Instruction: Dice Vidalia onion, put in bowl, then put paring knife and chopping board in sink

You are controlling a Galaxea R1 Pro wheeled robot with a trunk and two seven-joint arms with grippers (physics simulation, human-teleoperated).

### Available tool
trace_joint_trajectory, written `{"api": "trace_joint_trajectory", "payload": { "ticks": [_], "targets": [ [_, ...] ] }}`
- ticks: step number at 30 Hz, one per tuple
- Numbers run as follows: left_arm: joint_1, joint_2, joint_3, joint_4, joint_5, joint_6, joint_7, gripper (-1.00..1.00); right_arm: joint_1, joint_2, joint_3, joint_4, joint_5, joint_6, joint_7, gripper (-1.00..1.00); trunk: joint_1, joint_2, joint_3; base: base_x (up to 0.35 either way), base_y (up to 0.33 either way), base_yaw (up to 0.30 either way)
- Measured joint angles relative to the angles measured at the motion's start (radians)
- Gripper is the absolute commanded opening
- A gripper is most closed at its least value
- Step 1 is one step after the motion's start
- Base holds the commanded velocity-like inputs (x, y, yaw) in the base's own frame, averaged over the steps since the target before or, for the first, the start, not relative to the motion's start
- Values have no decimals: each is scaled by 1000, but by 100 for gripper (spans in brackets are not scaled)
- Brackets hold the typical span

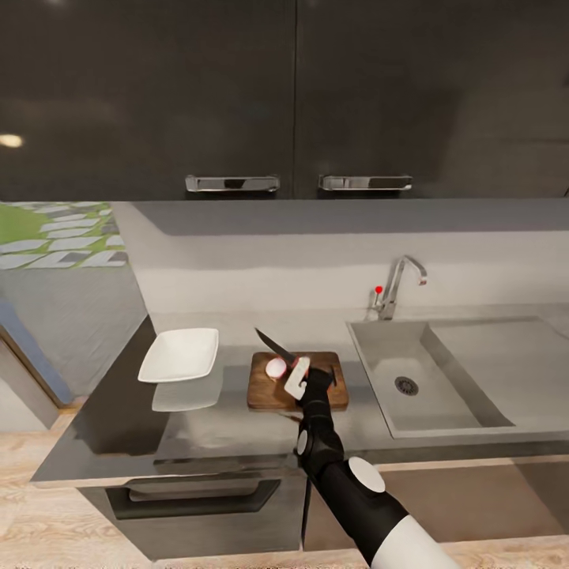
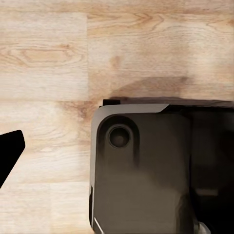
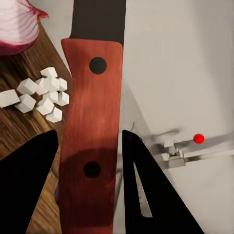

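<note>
My right gripper (image 1: 299,381) is over the brown chopping board (image 1: 269,393) on the grey countertop (image 1: 221,431), shut on the red handle of the paring knife (image 3: 92,122). The dark blade (image 1: 273,341) points up and away toward the back left. The pinkish Vidalia onion (image 1: 276,368) lies on the board beside the gripper. In the right wrist view it shows a cut, ringed face (image 3: 17,27), with several small white diced cubes (image 3: 41,95) next to it. The white bowl (image 1: 180,354) stands left of the board. The sink (image 1: 379,344) is to the right.
A chrome tap (image 1: 397,286) with a red knob (image 1: 378,289) stands behind the sink, and a drainboard (image 1: 506,356) extends right. Dark wall cabinets (image 1: 292,95) hang overhead. The left wrist view looks down on the wooden floor (image 2: 48,63) and the robot's dark base (image 2: 141,170).
</note>
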Motion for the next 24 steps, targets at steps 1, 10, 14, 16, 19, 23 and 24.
{"api": "trace_joint_trajectory", "payload": {
  "ticks": [1,10,14,16,19,23,24],
  "targets": [
    [0,0,0,0,0,0,0,100,0,0,0,4,0,0,0,-100,0,0,-2,0,0,0],
    [0,0,0,0,-1,0,0,100,0,0,0,36,0,0,2,-100,0,0,-16,0,0,0],
    [0,0,0,0,-1,0,0,100,0,0,0,39,0,1,2,-100,0,0,-22,7,0,0],
    [0,0,0,0,-1,0,0,100,0,0,0,39,0,1,2,-100,0,0,-25,75,0,0],
    [0,0,0,0,-1,0,0,100,-1,0,0,39,0,1,2,-100,0,0,-30,83,0,0],
    [0,0,0,0,0,0,0,100,-1,0,0,39,0,1,2,-100,0,0,-37,16,0,0],
    [0,0,0,0,0,0,0,100,0,0,0,39,0,1,2,-100,0,0,-38,3,0,0]
  ]
}}
